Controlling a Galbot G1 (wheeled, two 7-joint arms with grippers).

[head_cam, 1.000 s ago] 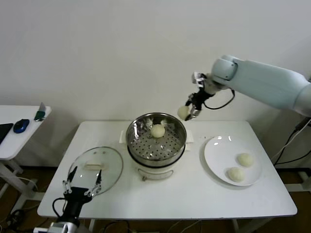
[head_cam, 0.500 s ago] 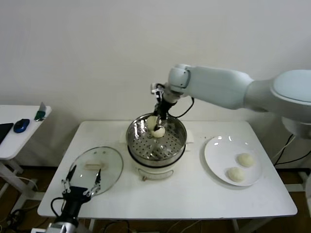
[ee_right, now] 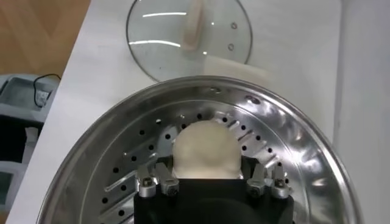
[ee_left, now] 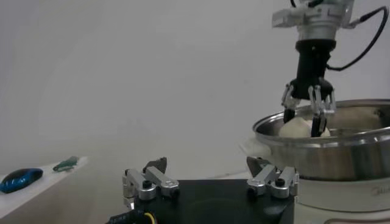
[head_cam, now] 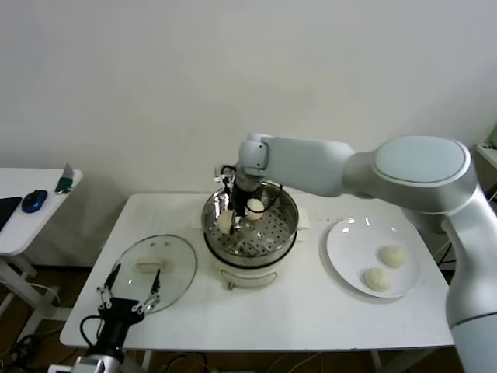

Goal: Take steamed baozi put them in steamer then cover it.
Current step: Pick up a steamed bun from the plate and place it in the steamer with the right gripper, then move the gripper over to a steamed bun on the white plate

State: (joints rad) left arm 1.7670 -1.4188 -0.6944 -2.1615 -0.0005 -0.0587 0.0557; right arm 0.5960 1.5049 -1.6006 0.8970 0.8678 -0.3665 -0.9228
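Since crossing over, right end effector (head_cam: 231, 220) lowers baozi (head_cam: 225, 221) into steamer (head_cam: 250, 231)

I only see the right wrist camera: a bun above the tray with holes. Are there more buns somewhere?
Observer: Yes, two buns lie on a white plate, on the robot's right of the steamer.
Operator: Is another one in the pot?
Observer: Yes, a second bun sits toward the back of the tray, behind the held bun in the right gripper.
Operator: Where's the other hand?
Observer: The left gripper hangs open near the glass lid.
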